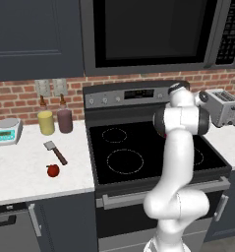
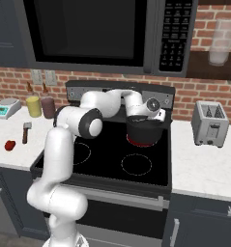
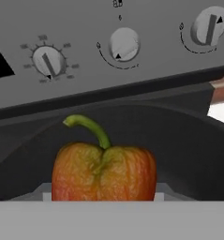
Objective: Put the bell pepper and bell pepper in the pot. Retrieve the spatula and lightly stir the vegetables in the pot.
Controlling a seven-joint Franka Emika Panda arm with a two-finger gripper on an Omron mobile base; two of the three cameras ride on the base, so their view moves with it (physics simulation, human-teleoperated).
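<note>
Gripper [image 2: 145, 120] poised over the pot [image 2: 145, 132] on the rear right burner of the stove [image 2: 112, 164], jaws clamped on the orange-red bell pepper [image 3: 104, 171] above the pot's interior; red bell pepper [image 1: 53, 170] and spatula [image 1: 55, 152] lying on the left counter [image 1: 25, 172]

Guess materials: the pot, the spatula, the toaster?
Pot: looks like dark matte metal, perhaps coated; red round its base is the lit burner. Spatula: light grey blade, metal or plastic, can't tell; reddish-brown handle, wood-like. Toaster: silvery, brushed-metal look.
</note>
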